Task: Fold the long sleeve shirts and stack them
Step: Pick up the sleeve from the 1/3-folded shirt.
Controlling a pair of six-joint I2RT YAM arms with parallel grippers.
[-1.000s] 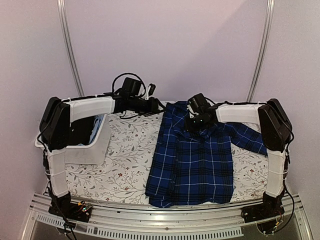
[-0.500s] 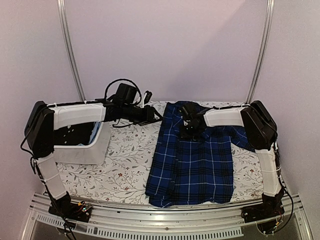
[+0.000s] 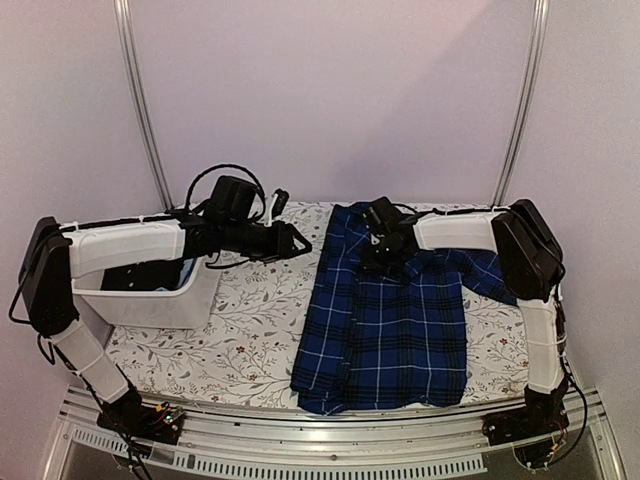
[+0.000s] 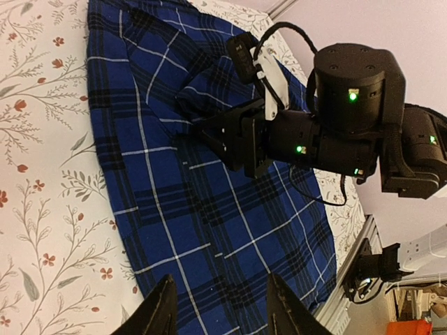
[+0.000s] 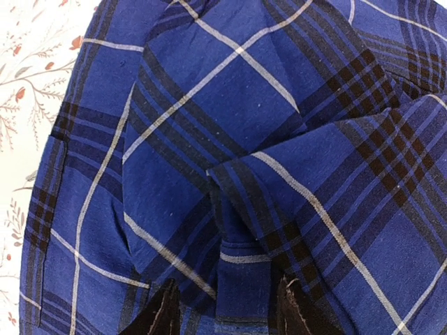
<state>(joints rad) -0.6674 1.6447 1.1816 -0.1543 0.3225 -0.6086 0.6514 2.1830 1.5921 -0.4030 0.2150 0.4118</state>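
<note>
right fingers point(image 5: 162, 315): part spread, tips set down on the cloth astride a raised pucker that sits in the gap; no firm pinch shows.
right gripper point(image 3: 380, 262): at the collar end of the plaid shirt point(image 3: 385, 335), low over the far middle of the garment.
left fingers point(image 4: 162, 314): spread, nothing between them.
left gripper point(image 3: 297, 242): in the air over the floral table cover point(image 3: 250, 320), near the shirt's left edge, not touching it.
plaid shirt, lie: flat on the right half of the table, hem toward the arm bases, collar away; its left side looks turned in lengthwise — one sleeve point(image 3: 500, 275) lies out on the right arm's side.
white bin point(image 3: 185, 300): far left, under the left arm; a scrap of light-blue cloth point(image 3: 190, 265) shows inside, likely more shirts waiting.
done: at most one lengthwise fold, by my reading.
left: the loose sleeve, the crosswise folds, the stack itself — none is seen — and whatever sits in the bin.
</note>
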